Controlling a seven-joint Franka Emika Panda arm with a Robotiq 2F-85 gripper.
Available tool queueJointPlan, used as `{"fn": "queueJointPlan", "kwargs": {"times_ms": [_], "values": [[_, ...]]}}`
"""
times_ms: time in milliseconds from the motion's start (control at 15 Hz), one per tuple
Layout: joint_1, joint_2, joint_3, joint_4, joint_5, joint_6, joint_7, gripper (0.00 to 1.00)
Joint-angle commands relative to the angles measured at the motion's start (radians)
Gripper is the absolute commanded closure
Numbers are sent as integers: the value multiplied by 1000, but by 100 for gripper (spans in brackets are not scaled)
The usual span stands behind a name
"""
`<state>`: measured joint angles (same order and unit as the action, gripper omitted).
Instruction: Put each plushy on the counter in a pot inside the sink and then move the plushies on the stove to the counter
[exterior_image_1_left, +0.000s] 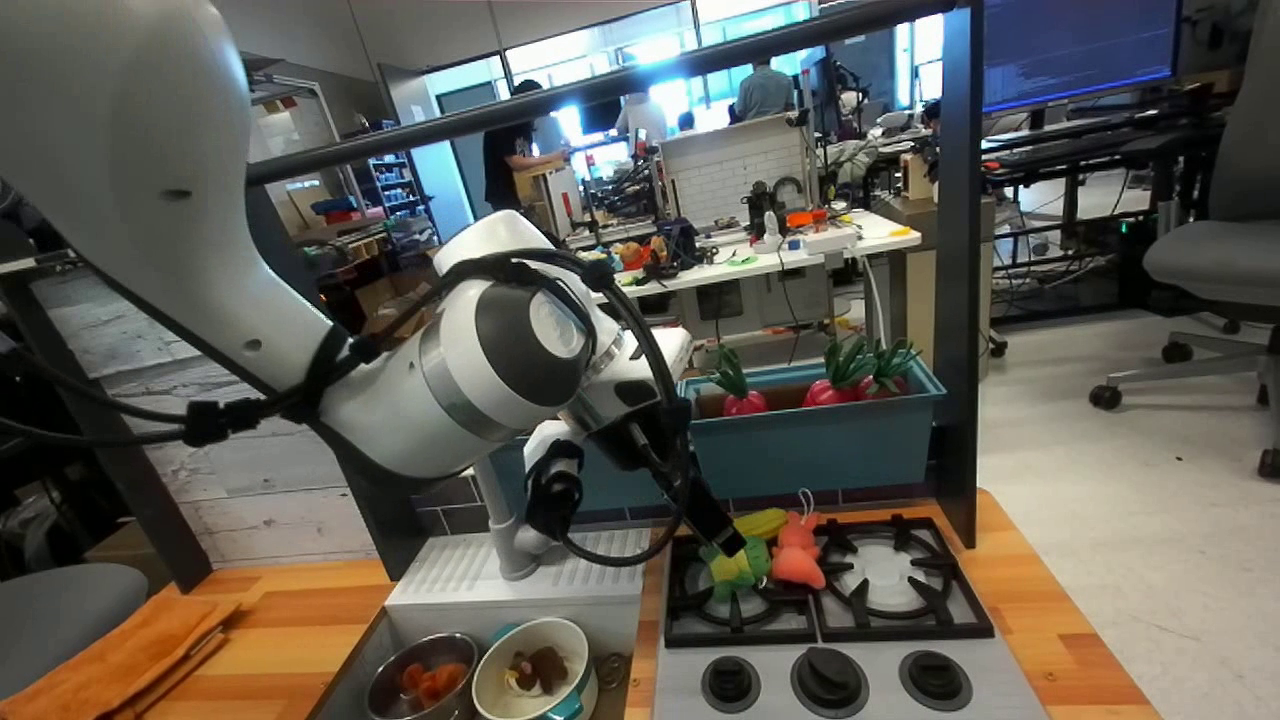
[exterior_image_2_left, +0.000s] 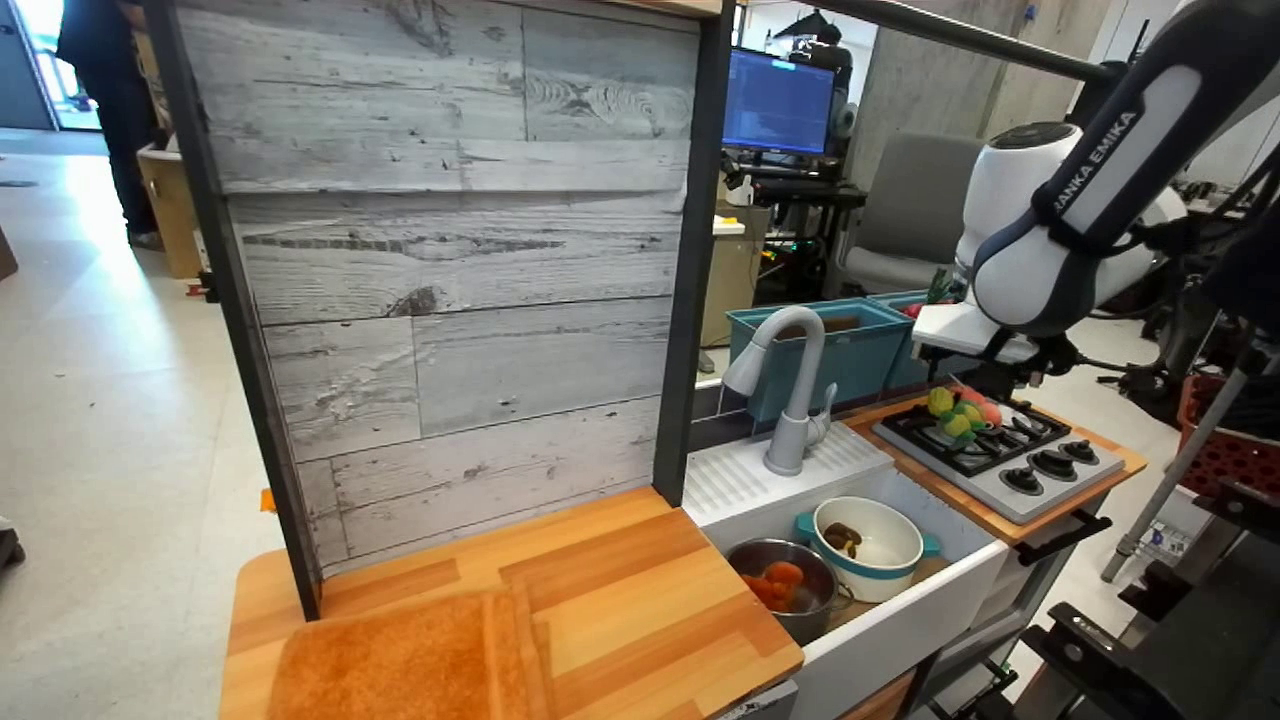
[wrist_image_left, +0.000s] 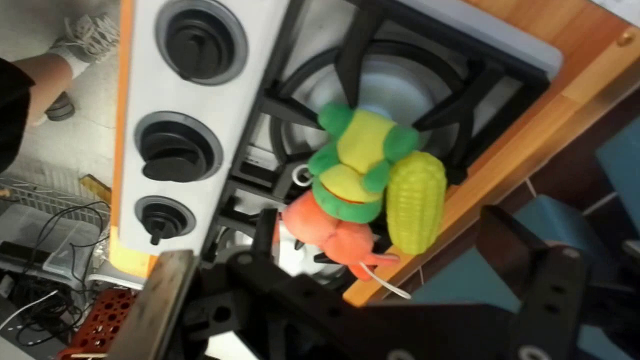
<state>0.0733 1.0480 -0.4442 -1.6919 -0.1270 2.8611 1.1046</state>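
Three plushies lie bunched together on the stove (exterior_image_1_left: 772, 668): a green-and-yellow one (wrist_image_left: 362, 140), a coral-pink one with ears (wrist_image_left: 312, 220) and a yellow corn cob (wrist_image_left: 416, 202). My gripper (wrist_image_left: 380, 220) is above them, its jaws wide apart with nothing gripped; the coral-pink plushy and corn show between the fingers in the wrist view. Inside the sink (exterior_image_2_left: 915, 610), the grey metal pot (exterior_image_2_left: 808, 630) contains an orange plushy (exterior_image_2_left: 775, 585). Beside it, the cream-white pot (exterior_image_2_left: 872, 585) holds something brown and yellow (exterior_image_2_left: 842, 540). The wooden counter (exterior_image_2_left: 650, 590) spans the sink's far side from the stove.
An orange cloth (exterior_image_2_left: 400, 660) covers part of the counter. Behind the sink rises a grey tap (exterior_image_2_left: 800, 390). Teal planters (exterior_image_1_left: 820, 455) with red radish toys stand behind the stove, near a dark upright post (exterior_image_1_left: 957, 280). A wood-patterned panel (exterior_image_2_left: 460, 300) backs the counter.
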Motion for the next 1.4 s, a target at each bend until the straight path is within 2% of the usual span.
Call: {"fn": "queueJointPlan", "kwargs": {"times_ms": [0, 133, 600, 667, 733, 933, 1067, 1133, 1333], "values": [[-13, 145, -4, 211, 87, -11, 17, 0], [-15, 199, -8, 274, 108, -33, 21, 0], [-36, 303, -20, 376, 133, -64, 29, 0], [-37, 305, -21, 382, 131, -72, 31, 25], [-36, 307, -24, 389, 128, -80, 35, 26], [-28, 288, -17, 373, 122, -74, 30, 47], [-19, 257, -7, 333, 118, -48, 16, 50], [-9, 233, -3, 300, 116, -22, 8, 54], [24, 185, -7, 201, 116, 95, -9, 75]]}}
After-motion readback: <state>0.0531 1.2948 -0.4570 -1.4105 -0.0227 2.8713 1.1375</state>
